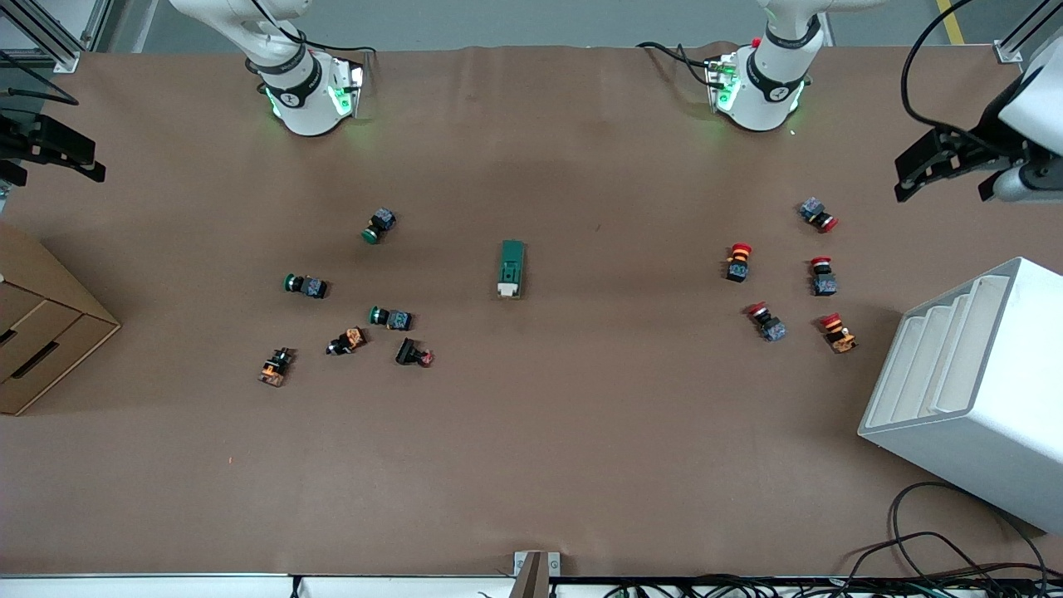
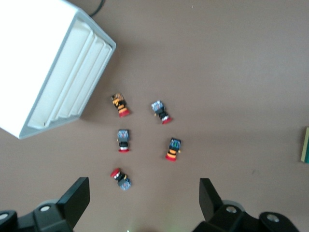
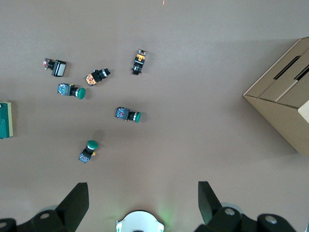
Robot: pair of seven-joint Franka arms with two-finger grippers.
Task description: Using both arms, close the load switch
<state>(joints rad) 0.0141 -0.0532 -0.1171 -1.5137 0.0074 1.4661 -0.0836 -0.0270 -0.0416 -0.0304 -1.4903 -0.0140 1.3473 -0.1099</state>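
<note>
Right gripper (image 3: 142, 193) hangs released, fingers spread wide, over the right arm's end of the table, and the green-capped buttons (image 1: 306, 286) sit at the load switch's nine o'clock. Load switch (image 1: 511, 268) lies flat mid-table, cream end at six o'clock, untouched. Red-capped buttons (image 1: 737, 262) cluster at its three o'clock, and the left gripper (image 2: 145, 188) hangs equally released over the left arm's end.

Brown-covered table (image 1: 531, 465); cardboard box (image 1: 41, 332); white rack (image 1: 972, 382).

You see the dark green rectangular load switch (image 2: 305, 144) only as a sliver at the left wrist view's edge, and half cut off (image 3: 5, 120) in the right wrist view. The brown cardboard box (image 1: 37, 324) and white slotted plastic rack (image 1: 972, 390) run past the front view's edges.
</note>
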